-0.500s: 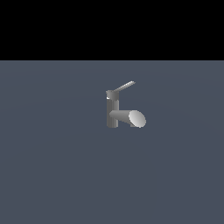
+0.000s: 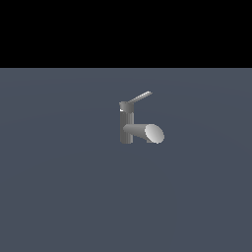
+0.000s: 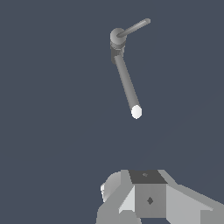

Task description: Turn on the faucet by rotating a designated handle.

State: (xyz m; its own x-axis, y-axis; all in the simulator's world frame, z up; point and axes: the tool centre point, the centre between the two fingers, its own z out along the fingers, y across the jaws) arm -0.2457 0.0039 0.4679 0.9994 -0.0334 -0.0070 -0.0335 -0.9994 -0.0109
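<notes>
Gripper (image 3: 151, 199): only its grey-white body shows in wrist view, well short of the faucet; fingers out of sight, so can't tell if spread or closed. Faucet (image 2: 129, 125) stands alone on the floor (image 2: 59, 197), spout aimed approx 4 o'clock in ext. view. Handle (image 2: 140, 97) slants up from the post cap toward 2 o'clock.

The pincer (image 3: 144, 201) is cut off at the wrist view's edge, its fingertips unseen.
</notes>
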